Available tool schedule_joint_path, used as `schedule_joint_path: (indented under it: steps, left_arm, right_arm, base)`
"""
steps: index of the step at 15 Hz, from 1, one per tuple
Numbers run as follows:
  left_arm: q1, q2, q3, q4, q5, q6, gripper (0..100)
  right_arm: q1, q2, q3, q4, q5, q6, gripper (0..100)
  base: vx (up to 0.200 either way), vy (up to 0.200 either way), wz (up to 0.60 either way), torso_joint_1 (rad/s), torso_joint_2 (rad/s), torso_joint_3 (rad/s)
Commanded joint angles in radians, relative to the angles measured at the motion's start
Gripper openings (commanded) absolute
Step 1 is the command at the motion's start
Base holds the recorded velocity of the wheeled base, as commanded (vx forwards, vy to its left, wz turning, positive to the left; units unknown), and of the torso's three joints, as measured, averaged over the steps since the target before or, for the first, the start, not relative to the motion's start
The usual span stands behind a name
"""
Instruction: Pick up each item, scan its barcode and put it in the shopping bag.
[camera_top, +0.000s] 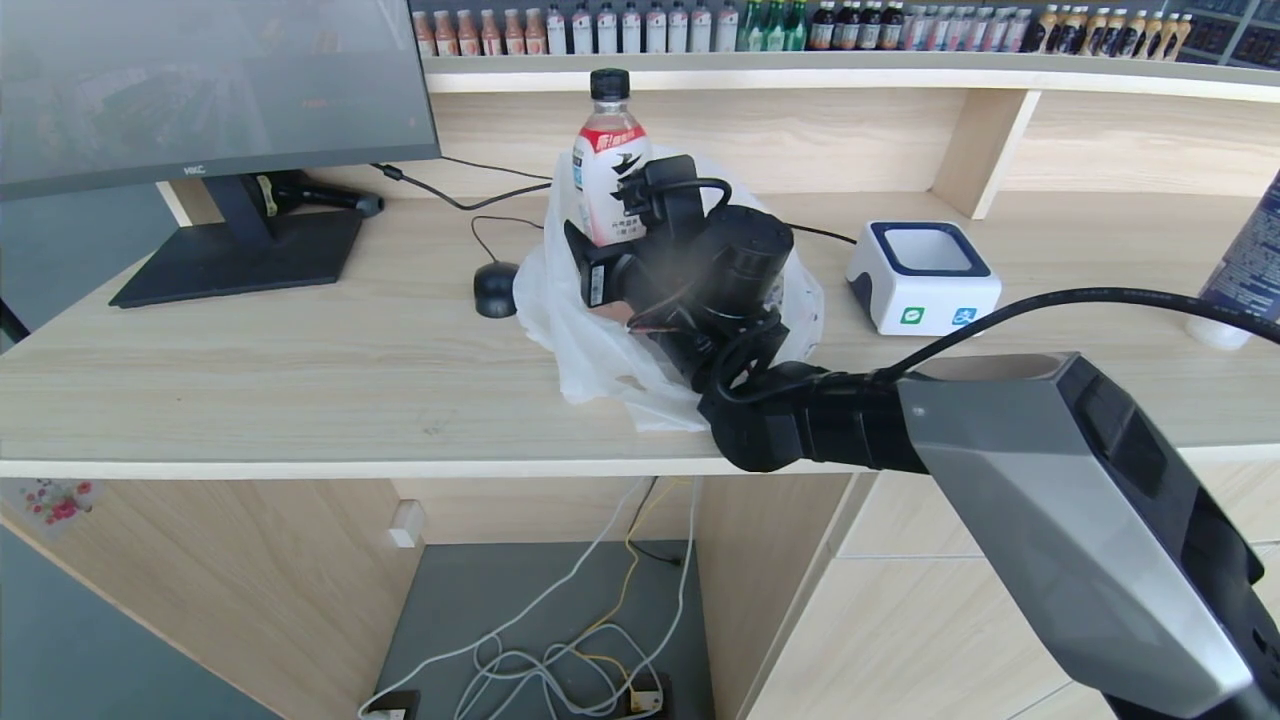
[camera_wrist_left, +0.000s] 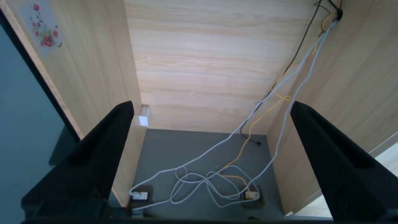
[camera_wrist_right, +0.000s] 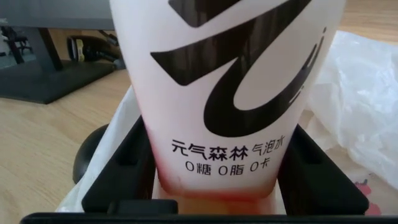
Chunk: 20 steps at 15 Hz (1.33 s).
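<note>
A white drink bottle (camera_top: 607, 165) with a black cap and red-and-white label stands upright in my right gripper (camera_top: 612, 245), which is opening around its lower body. It is down inside the white plastic shopping bag (camera_top: 580, 340) on the counter. Up close the bottle (camera_wrist_right: 227, 93) shows black lettering, with black fingers (camera_wrist_right: 118, 165) at both sides and the bag (camera_wrist_right: 364, 106) beyond. The white barcode scanner (camera_top: 922, 277) sits on the counter to the right of the bag. My left gripper (camera_wrist_left: 208, 165) is open below the counter, over the cables.
A monitor (camera_top: 205, 90) on its stand fills the counter's left side, with a handheld scanner (camera_top: 310, 196) behind it and a black mouse (camera_top: 495, 288) beside the bag. A shelf of bottles (camera_top: 800, 25) runs along the back. Cables (camera_wrist_left: 205, 183) lie on the floor under the counter.
</note>
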Motion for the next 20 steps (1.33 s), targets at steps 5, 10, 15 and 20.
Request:
schedule_joint_path:
  steps: [5, 10, 15, 20]
  left_arm:
    - [0.000, 0.000, 0.000, 0.000, 0.000, 0.000, 100]
    - [0.000, 0.000, 0.000, 0.000, 0.000, -0.001, 100]
    - [0.000, 0.000, 0.000, 0.000, 0.000, -0.001, 100]
    - [0.000, 0.000, 0.000, 0.000, 0.000, -0.001, 100]
  right_arm:
    - [0.001, 0.003, 0.003, -0.033, 0.000, 0.004, 100]
    - [0.011, 0.000, 0.003, -0.035, 0.000, 0.002, 100]
    - [0.013, -0.002, 0.003, -0.035, -0.002, 0.002, 100]
    - [0.021, -0.029, 0.009, -0.040, 0.000, 0.002, 100]
  base:
    - [0.000, 0.000, 0.00, 0.000, 0.00, 0.000]
    - [0.000, 0.000, 0.00, 0.000, 0.00, 0.000]
    - [0.000, 0.000, 0.00, 0.000, 0.00, 0.000]
    - [0.000, 0.000, 0.00, 0.000, 0.00, 0.000]
